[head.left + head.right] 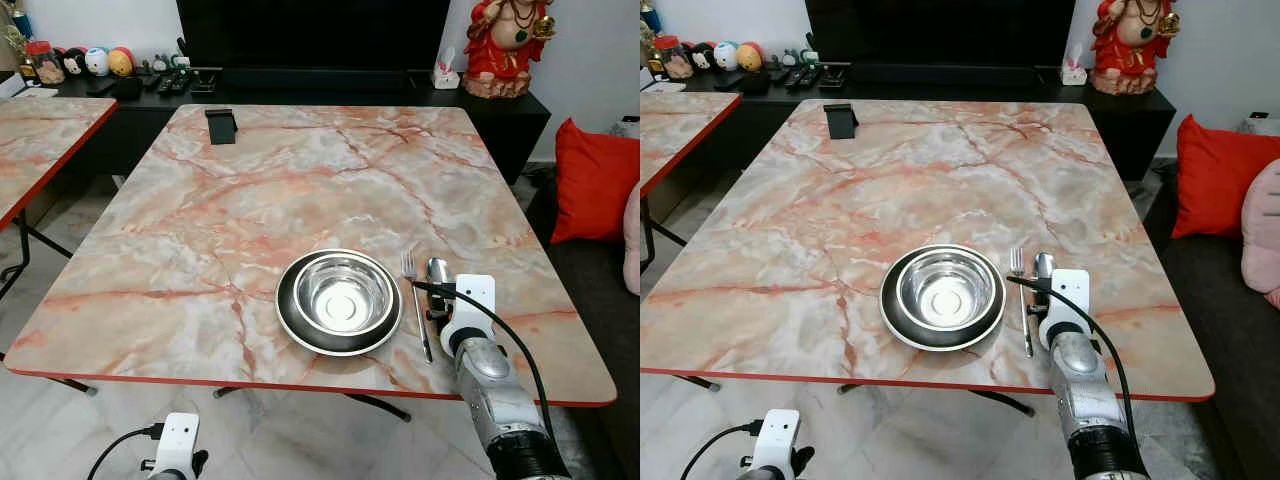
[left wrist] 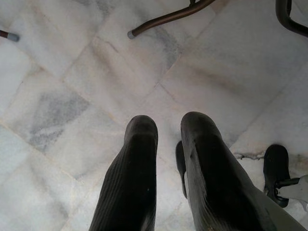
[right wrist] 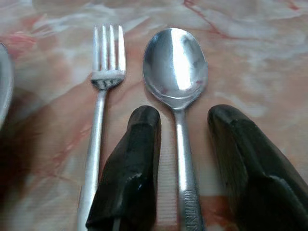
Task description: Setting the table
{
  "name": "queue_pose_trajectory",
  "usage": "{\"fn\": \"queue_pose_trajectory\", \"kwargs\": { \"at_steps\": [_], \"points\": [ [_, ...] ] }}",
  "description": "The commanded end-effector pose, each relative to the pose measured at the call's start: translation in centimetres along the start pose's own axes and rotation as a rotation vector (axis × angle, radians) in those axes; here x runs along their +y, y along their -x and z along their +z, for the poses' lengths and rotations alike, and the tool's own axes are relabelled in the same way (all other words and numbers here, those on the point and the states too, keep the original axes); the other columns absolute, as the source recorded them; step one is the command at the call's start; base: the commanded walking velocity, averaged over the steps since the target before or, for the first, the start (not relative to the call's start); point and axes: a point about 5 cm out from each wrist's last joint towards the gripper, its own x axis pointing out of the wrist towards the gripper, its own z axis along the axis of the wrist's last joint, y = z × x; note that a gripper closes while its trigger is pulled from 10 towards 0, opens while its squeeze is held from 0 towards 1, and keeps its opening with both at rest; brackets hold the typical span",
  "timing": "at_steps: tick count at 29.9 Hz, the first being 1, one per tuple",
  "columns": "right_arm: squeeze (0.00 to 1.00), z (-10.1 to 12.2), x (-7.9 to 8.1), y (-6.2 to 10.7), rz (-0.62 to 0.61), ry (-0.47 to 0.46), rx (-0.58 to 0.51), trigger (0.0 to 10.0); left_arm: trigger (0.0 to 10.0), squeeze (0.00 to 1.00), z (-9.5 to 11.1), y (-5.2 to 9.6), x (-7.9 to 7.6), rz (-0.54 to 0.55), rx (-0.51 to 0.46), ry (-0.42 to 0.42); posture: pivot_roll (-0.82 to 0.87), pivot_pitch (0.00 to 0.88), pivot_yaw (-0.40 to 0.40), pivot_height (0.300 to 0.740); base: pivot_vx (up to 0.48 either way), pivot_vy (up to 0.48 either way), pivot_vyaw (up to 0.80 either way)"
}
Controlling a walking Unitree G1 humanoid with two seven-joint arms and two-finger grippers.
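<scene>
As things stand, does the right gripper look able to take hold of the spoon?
Probably yes. The right gripper is open, with its fingers on either side of the spoon handle on the table. The fork lies beside it, outside the fingers, and nothing sits between.

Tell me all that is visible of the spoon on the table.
The spoon looks like polished steel, with an oval bowl facing up and a slim handle bearing small stamped letters. It lies flat on the marble table, parallel to the fork and apart from it, on the side away from the bowl. The right tool straddles its handle, fingers open, not gripping it.
</scene>
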Motion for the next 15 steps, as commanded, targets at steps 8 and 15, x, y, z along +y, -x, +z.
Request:
{"fn": "queue_pose_trajectory", "kwargs": {
  "at_steps": [8, 15],
  "points": [
    [0.00, 1.0, 0.7, 0.1, 0.029, -0.024, -0.090, 10.0, 10.0, 0.00, -0.3, 0.1, 0.2, 0.004, 0.006, -0.007, 0.00, 0.000, 0.005, 0.740, 0.000, 0.000, 0.00],
    [0.00, 0.5, -0.4, 0.1, -0.035, 0.027, -0.068, 10.0, 10.0, 0.00, -0.2, 0.1, 0.1, 0.003, 0.005, -0.003, 0.00, 0.000, 0.004, 0.740, 0.000, 0.000, 0.00]
  ]
}}
